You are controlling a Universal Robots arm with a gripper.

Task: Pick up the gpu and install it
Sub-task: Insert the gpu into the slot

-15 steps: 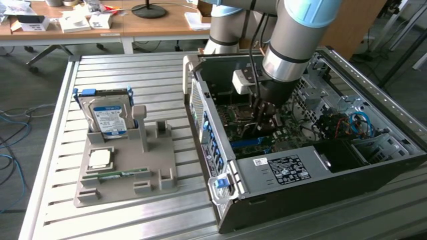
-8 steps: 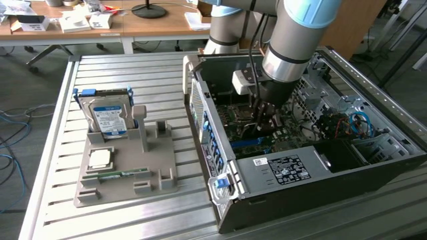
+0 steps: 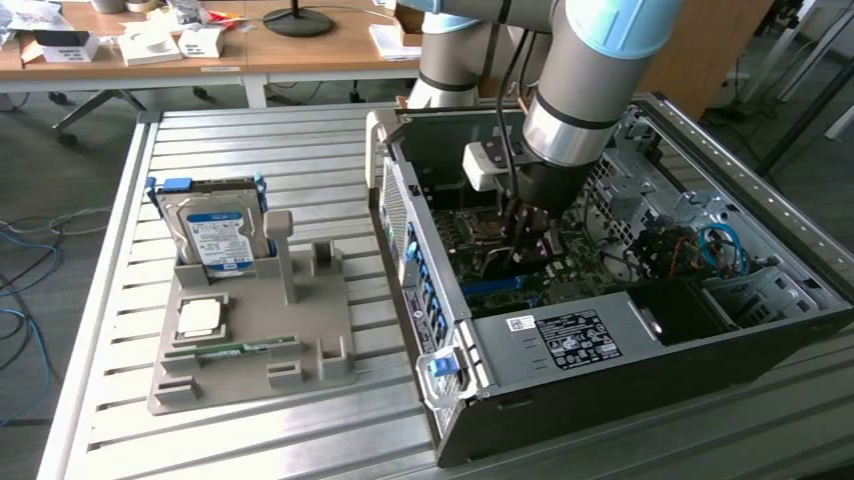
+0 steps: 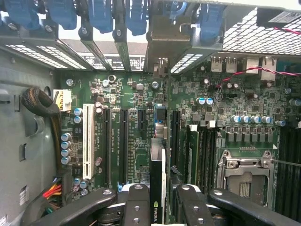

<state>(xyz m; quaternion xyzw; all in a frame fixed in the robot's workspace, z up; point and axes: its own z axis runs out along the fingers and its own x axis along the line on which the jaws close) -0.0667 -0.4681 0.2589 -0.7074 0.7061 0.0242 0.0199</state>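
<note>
the gpu (image 4: 158,176) is grasped edge-on by the gripper (image 4: 160,209), whose fingers (image 4: 137,207) are pressed against both of its faces. it is held upright over the motherboard (image 4: 136,141), in line with the long slots, inside the open computer case (image 3: 574,335). whether it is seated in a slot cannot be told. on the exterior view's left, a grey holder (image 3: 254,360) with a hard drive (image 3: 218,235) is seen on the table (image 3: 334,150), well apart from the case.

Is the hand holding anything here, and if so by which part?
Yes. The hand holds the gpu edge-on, its fingers pinching the card's two flat faces at the upper edge, above the motherboard inside the computer case.
</note>
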